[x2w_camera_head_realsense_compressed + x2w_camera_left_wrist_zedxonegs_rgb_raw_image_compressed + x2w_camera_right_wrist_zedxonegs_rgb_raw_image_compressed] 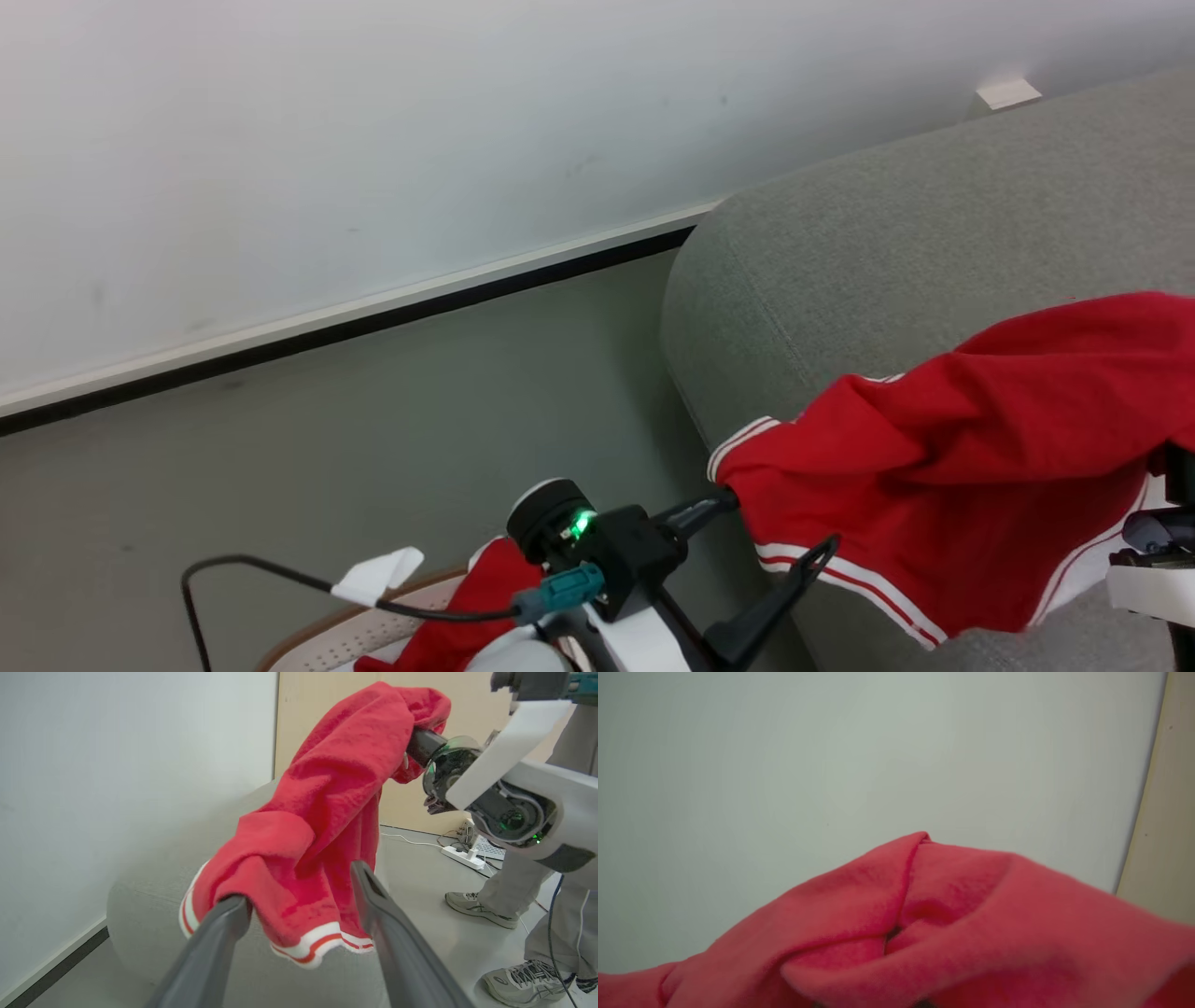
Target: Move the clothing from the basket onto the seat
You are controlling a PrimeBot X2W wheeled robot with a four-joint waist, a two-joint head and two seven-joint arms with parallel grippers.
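You face a plain white wall [373, 140] meeting a grey floor [373, 448] along a dark skirting strip [373, 322], a beige panel [299, 718] beyond.

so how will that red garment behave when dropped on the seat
Likely floppy: the red garment sags in folds from one held end. Probably light, as a single pinch carries it. The woven seat should stop it sliding.

The left gripper [299, 886] has dark-grey fingers [402, 952], a black wrist [635, 551] with green light [581, 523], teal connector [560, 593], black cable [280, 571].
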